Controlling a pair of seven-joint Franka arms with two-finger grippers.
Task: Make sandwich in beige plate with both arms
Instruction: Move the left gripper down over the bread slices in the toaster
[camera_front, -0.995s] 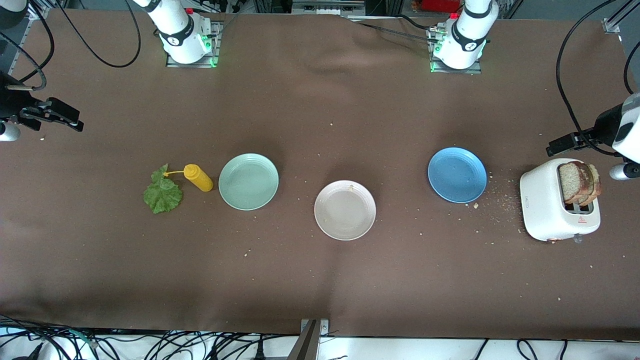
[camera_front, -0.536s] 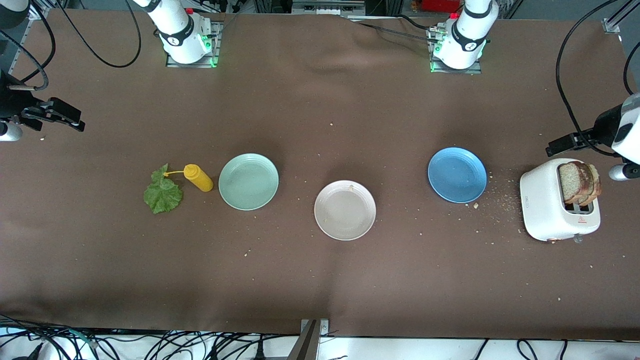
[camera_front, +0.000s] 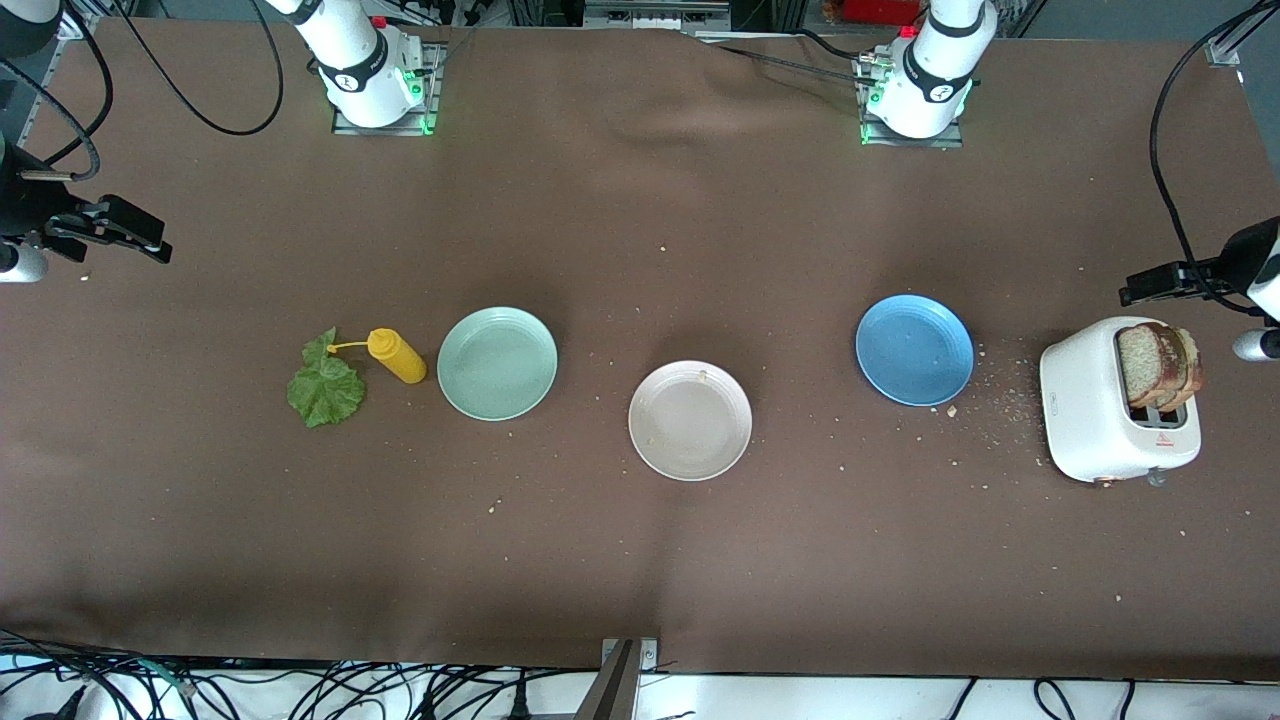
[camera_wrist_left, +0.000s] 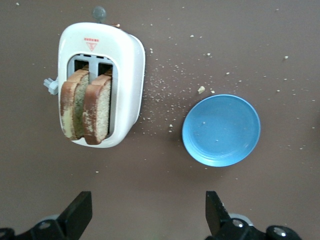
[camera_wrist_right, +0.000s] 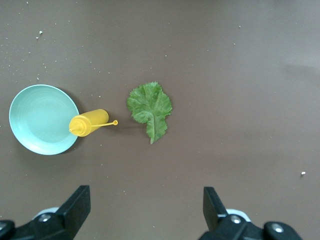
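The beige plate (camera_front: 690, 420) sits bare mid-counter, between the mint-green plate (camera_front: 497, 362) and the blue plate (camera_front: 914, 349). Two bread slices (camera_front: 1158, 367) stand in the white toaster (camera_front: 1085, 412) at the left arm's end; the lettuce leaf (camera_front: 325, 385) lies beside the yellow squeeze bottle (camera_front: 396, 355). The left claw (camera_wrist_left: 149, 212) hangs spread over the counter near the toaster; the right claw (camera_wrist_right: 146, 209) hangs spread near the lettuce

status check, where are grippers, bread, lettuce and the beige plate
Left gripper open above toaster; right gripper open above lettuce. Bread in toaster. Beige plate bare.
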